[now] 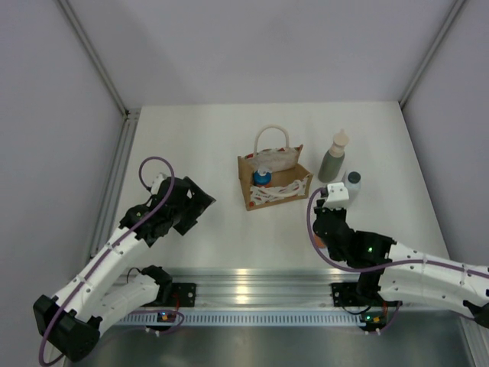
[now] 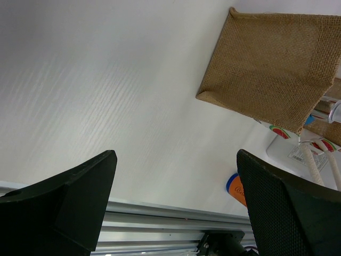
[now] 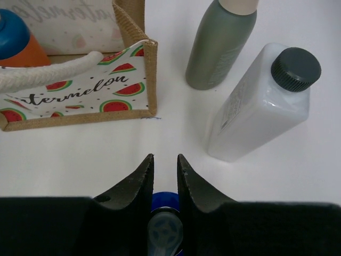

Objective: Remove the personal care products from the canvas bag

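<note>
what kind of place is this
Probably a robot lab test cell: a white table boxed in by blank walls, two arms mounted at an aluminium rail, and just a few props, a canvas bag and bottles.

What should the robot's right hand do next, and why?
Probably lower and let go. The right gripper seems shut on an orange bottle, its blue top showing between its jaws, and bare table lies just ahead, beside the whitish bottle.
</note>
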